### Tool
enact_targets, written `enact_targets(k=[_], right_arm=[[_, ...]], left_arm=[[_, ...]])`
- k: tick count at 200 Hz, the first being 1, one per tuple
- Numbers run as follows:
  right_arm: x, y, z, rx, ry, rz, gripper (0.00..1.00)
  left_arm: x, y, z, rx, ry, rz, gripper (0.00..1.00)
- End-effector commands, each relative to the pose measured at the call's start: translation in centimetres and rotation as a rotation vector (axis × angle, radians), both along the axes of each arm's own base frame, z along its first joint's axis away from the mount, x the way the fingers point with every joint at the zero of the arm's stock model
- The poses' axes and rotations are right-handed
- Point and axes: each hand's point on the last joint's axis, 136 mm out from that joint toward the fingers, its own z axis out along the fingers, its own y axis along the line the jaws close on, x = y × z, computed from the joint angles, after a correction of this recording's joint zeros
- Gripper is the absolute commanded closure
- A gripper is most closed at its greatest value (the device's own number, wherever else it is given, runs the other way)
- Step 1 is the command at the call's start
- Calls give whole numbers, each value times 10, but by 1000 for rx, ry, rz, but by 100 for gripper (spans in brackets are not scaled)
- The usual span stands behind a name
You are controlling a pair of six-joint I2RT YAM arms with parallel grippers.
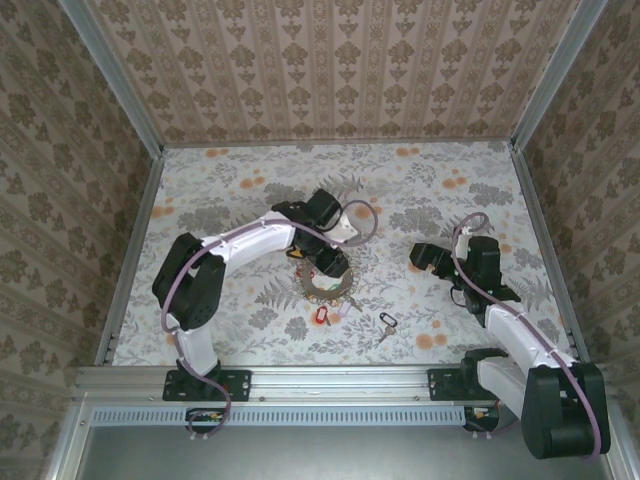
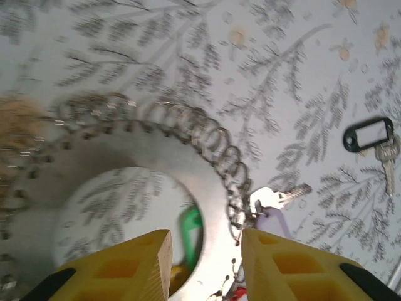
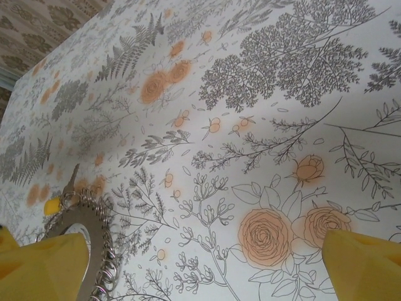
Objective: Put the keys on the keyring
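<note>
Centrally on the bench (image 1: 200,200) lies the large grey metal keyring (image 1: 325,287) (image 2: 125,163), its band below the narrowly parted left gripper (image 1: 330,265) (image 2: 203,241); a black-tagged silver key (image 1: 387,322) (image 2: 369,135) sits at its four o'clock; the right gripper (image 1: 420,255) (image 3: 207,251) gapes wide.

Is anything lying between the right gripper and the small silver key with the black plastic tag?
Nothing visible: just bare flowered tablecloth separates the right gripper from the small silver key with the black plastic tag.
</note>
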Motion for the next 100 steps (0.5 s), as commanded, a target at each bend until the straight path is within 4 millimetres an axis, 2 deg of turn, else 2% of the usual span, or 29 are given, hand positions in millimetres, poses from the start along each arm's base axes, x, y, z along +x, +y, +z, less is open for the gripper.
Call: enact_targets(k=[1, 24, 48, 74, 100], right_arm=[[12, 10, 22, 7, -74, 38, 3], [12, 28, 22, -49, -78, 93, 3], [14, 44, 19, -66, -76, 133, 3], [16, 48, 13, -69, -60, 145, 3], [15, 45, 9, -87, -48, 136, 3]], left_arm=[[32, 8, 8, -2, -24, 108, 64], [63, 18, 3, 20, -45, 213, 62], [82, 19, -6, 73, -82, 258, 61], [89, 11, -17, 124, -95, 258, 58], [80, -1, -29, 155, -88, 240, 58]])
